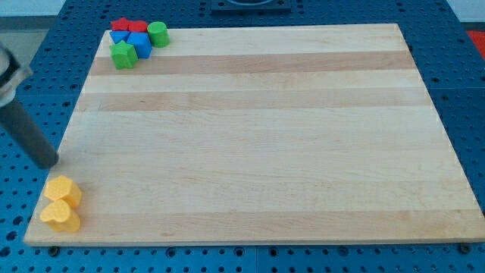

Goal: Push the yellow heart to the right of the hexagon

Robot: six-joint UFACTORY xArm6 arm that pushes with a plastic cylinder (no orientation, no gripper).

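Bottom left, two yellow blocks (61, 202)

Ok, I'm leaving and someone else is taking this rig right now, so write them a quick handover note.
My tip sits at the board's left edge, just above the two yellow blocks and not touching them.
The upper yellow block and lower yellow block touch at the view's bottom left; the lower one is the heart.
The cluster at the top left holds red, blue and green blocks.
Done: nothing yet. Left: the whole push across the board.
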